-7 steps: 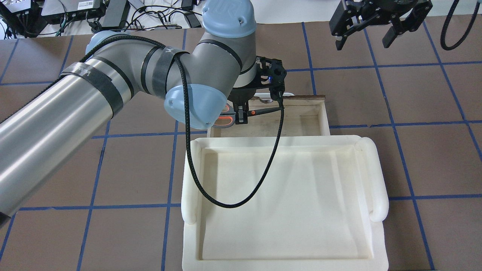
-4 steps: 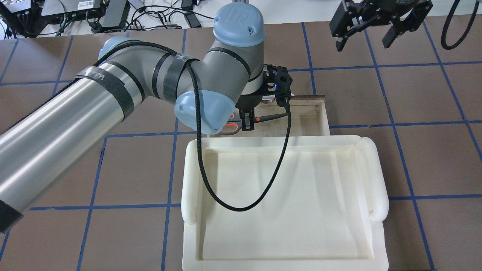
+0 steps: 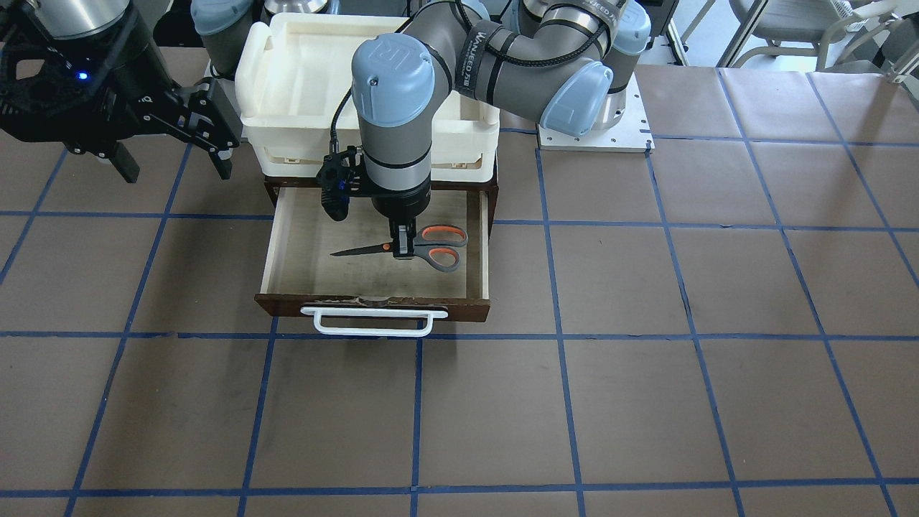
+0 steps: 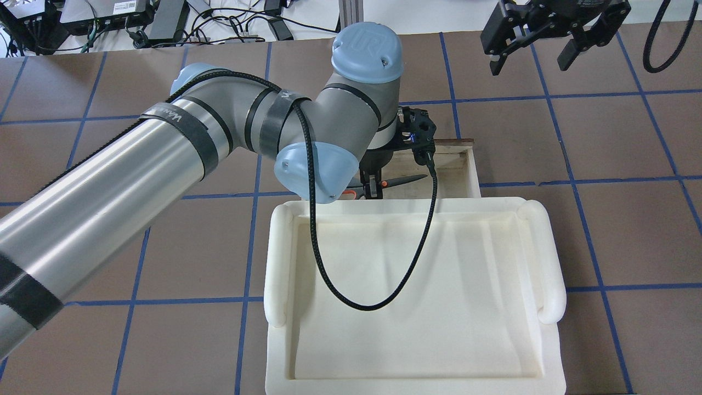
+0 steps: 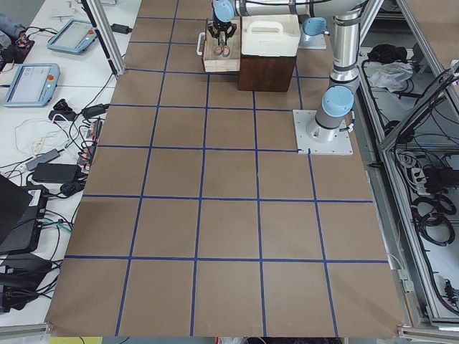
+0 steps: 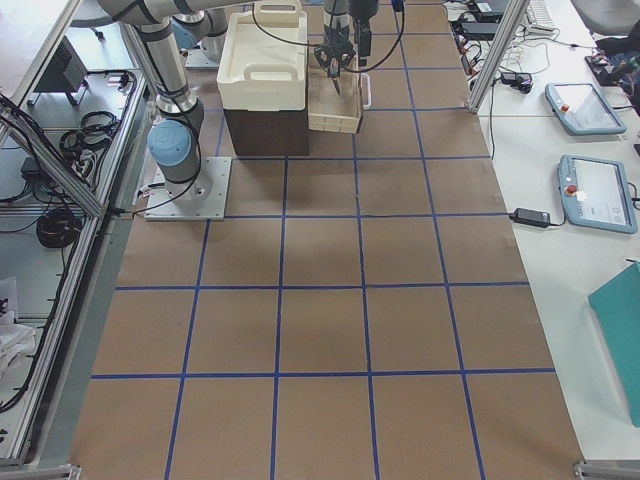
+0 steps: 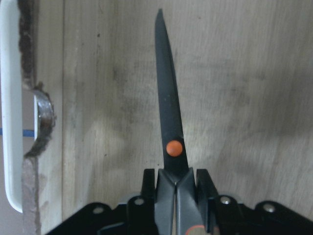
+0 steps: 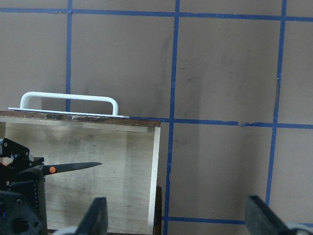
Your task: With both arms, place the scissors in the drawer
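Look at the left pincer (image 3: 403, 248) first: you'll find it reaching straight down into the open drawer (image 3: 309, 262), its two fingers (image 7: 148, 182) drawn in tight on the scissors (image 3: 425, 250). In the left wrist view you can see the grip sits just behind the orange pivot, one finger on each side of the narrow neck where the blades meet the handles. The blades are shut together and run roughly parallel to the drawer's front, with the tip toward the robot's right and the grey and orange loops toward its left. The scissors sit over the light wooden floor near the middle of the drawer, closer to its left wall; you cannot tell from these views whether they touch the wood or hang just above it. The drawer's white handle (image 3: 373, 330) faces away from the robot, and the drawer's rear end sits under the white tray (image 3: 301, 64). Your right pincer (image 3: 176, 162) is spread wide with nothing between its fingers, held above the brown counter (image 3: 646, 323) off the drawer's right side, apart from it.
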